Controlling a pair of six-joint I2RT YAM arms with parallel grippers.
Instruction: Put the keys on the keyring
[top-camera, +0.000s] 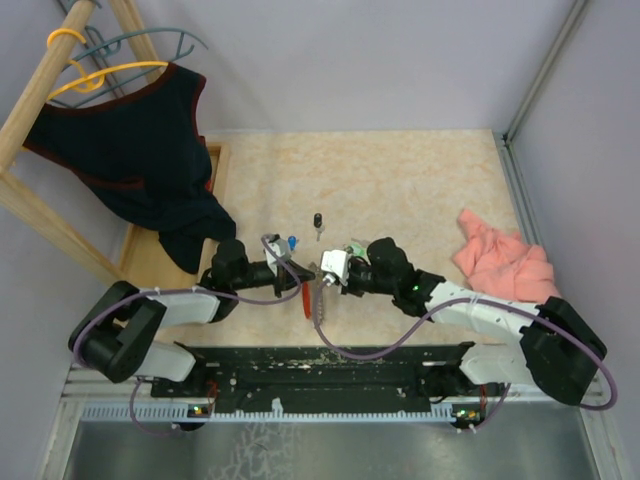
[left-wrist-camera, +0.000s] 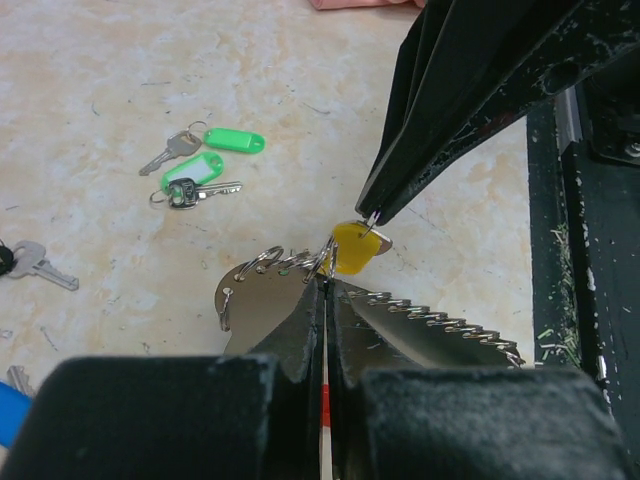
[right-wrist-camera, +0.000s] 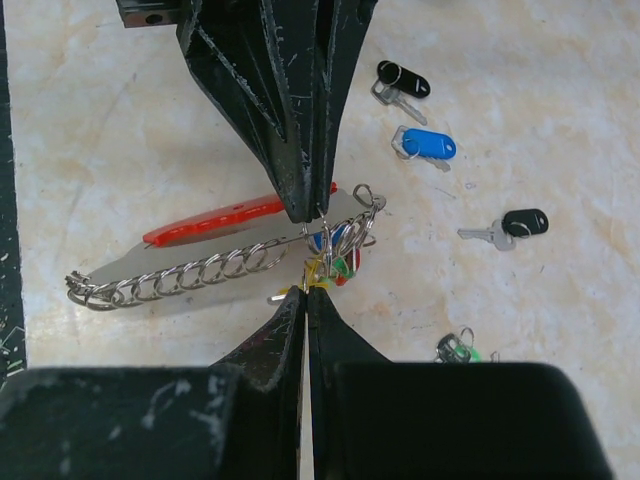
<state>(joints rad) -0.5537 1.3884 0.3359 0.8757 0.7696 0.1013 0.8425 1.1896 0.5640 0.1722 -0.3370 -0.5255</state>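
Two grippers meet nose to nose just inside the near edge of the counter (top-camera: 420, 180), about midway along it. The left gripper (left-wrist-camera: 326, 288) has its jaws pressed tight together, pinching the keyring (right-wrist-camera: 205, 262) at the end of its grey strip, where the wire loops bunch up. The red band runs along the strip's left side. The right gripper (right-wrist-camera: 305, 298) is clamped just as tightly, nipping the small wire ring of the yellow key (left-wrist-camera: 355, 248), and that key hangs touching the loops right at the left fingertips.

So this looks like the threading step, with the yellow one going on. A small knot of other colours sits at the same end of the keyring, but whether those are already threaded is too tangled to call.

Doing it well calls for the left side to hold dead steady as the anchor. The right should turn the key's ring edge-on to a single loop and work it round in a small, slow twist, not a pull. A tug could drag the strip out of the pinch or spring the tiny ring free.

Waiting loose towards the middle of the counter are two green keys (left-wrist-camera: 232, 140), a blue key (right-wrist-camera: 428, 144) and two black keys (right-wrist-camera: 405, 78).
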